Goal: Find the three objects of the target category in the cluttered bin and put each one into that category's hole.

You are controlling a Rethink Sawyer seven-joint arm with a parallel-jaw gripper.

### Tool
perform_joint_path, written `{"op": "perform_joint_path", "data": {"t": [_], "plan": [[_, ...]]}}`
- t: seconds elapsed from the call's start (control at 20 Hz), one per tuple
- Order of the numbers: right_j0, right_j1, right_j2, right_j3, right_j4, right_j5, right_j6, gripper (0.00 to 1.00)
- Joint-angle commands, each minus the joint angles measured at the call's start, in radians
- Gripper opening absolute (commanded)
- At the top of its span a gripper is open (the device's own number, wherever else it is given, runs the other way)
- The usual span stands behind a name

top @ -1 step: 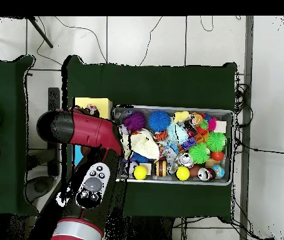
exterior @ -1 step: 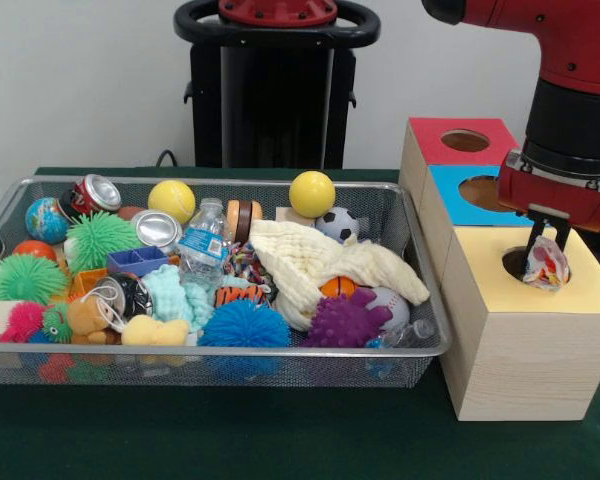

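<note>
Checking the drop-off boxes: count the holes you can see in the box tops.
3, in a row right of the bin: red box hole farthest back, blue box hole in the middle, partly behind the arm, yellow box hole nearest, under the tool.

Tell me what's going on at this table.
The red arm's pincer holds a crumpled wrapper right over the hole in the yellow box, about to drop it in. The blue box and red box stand behind it. The wire bin beside them is full of toys: balls, spiky balls, cans, a bottle and a cream cloth.
</note>
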Motion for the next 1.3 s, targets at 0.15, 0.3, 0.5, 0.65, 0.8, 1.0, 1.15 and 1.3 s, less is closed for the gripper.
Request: {"op": "perform_joint_path", "data": {"t": [0.15,0.3,0.5,0.65,0.8,1.0,1.15,1.3], "plan": [[0.001,0.054,0.026,0.086,-0.008,0.024,0.230,0.00],[-0.002,0.053,0.032,0.105,-0.007,0.007,0.226,0.00],[-0.006,0.052,0.034,0.121,-0.004,0.006,0.229,0.00],[-0.003,0.052,0.032,0.135,-0.004,0.003,0.232,0.00],[0.003,0.055,0.024,0.145,-0.010,0.006,0.232,0.00],[0.011,0.066,-0.001,0.145,-0.028,0.010,0.226,0.00],[0.015,0.072,-0.012,0.143,-0.037,0.012,0.220,0.00],[0.013,0.078,-0.002,0.153,-0.034,-0.012,0.212,0.00]]}}
